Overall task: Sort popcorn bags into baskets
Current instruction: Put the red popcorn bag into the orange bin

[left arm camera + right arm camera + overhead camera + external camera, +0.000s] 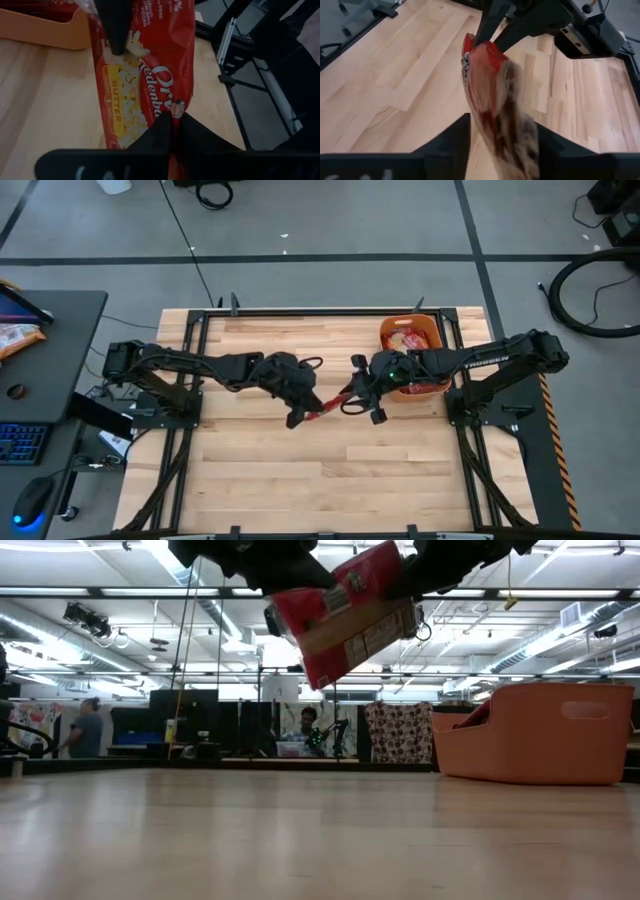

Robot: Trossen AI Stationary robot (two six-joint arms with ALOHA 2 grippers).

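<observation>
Above the middle of the wooden table (300,480), we see a handoff in mid-air: a red popcorn bag (345,610) hangs between the two arms, well clear of the boards. The left gripper (172,120) is clenched on one end of the bag, its dark fingers pinching the red film just below the butter label. The right gripper (502,127) sits astride the other end, one finger on each side of the packet; we cannot tell whether those fingers already press on it or stand just apart from it.

From above, the bag shows as a slim red strip (333,402) slanting between the two wrists. To the right and toward the far edge stands the orange basket (432,335), with red packets (408,340) lying inside it; the right arm reaches across its near rim. From table height, the basket (540,735) rests on the wood at right, with people in the room behind.
</observation>
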